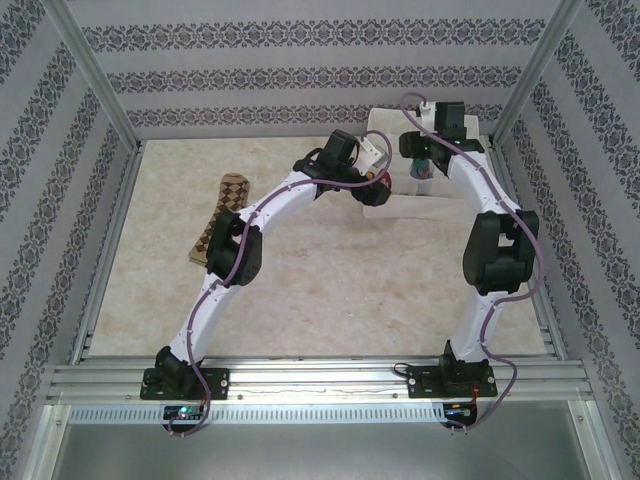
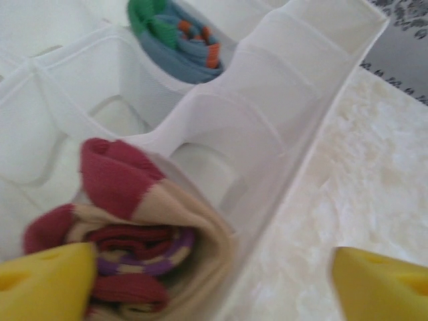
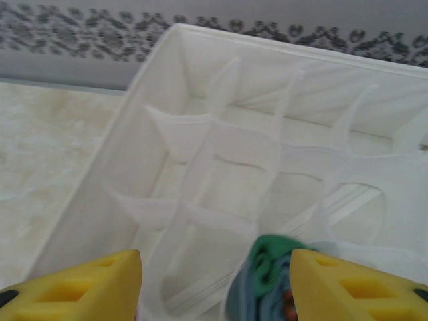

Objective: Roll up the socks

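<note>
Left gripper (image 2: 214, 281) gapes wide, peach roll (image 2: 134, 227) free in an organizer (image 2: 281, 100) cell; striped roll (image 2: 177, 37) farther along, right gripper (image 3: 214, 281) seemingly open above. Next: roll flat argyle sock (image 1: 225, 205) left of organizer.

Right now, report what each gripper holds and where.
Nothing. The left gripper stands open beside the peach-and-red sock roll; the right gripper is open above the striped roll.

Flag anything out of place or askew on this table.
The argyle sock lies flat and unrolled on the table, toward its left side and apart from the white organizer. The peach sock and the striped sock sit rolled in its compartments. Nothing looks spilled or damaged.
</note>
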### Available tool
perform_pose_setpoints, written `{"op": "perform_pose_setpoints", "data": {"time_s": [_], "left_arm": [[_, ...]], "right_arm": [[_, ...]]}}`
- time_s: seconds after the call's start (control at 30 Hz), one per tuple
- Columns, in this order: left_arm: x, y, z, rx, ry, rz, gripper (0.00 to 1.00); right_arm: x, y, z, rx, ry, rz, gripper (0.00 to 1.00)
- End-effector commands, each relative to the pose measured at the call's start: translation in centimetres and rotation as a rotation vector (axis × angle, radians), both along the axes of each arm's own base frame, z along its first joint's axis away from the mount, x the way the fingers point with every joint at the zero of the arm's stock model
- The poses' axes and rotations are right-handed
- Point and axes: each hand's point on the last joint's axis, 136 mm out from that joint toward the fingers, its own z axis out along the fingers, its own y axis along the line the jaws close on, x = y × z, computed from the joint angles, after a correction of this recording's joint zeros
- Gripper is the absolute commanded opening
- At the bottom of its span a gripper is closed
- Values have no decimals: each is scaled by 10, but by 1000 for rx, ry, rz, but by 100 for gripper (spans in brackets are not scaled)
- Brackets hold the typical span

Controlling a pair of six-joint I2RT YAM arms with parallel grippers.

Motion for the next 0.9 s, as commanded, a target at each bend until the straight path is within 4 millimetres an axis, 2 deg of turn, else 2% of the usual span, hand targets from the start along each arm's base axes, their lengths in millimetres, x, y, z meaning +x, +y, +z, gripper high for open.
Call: {"op": "perform_pose_setpoints", "data": {"time_s": [0.0,0.17,0.27,0.37,0.47,0.57,0.67,0.8,0.87], "left_arm": [[-4,19,65,-67,-37,-6,100],[-9,51,100,-79,-64,51,99],[-17,83,109,-115,-73,113,100],[-23,133,113,-182,-133,274,99],[-43,194,105,-183,-200,461,99],[-66,255,88,-58,-205,635,99],[-92,324,70,107,-131,869,99],[-130,390,48,227,8,1056,99],[-148,415,40,230,68,1144,99]], "right_arm": [[-22,16,26,-7,-28,4,60],[-51,47,31,4,-22,35,60],[-69,68,29,25,-11,55,59],[-86,95,23,34,4,83,58],[-101,131,15,32,21,128,58],[-112,178,2,36,43,195,57],[-122,236,-15,21,67,285,56],[-134,328,-39,47,99,436,52],[-141,370,-50,80,107,517,48]]}}
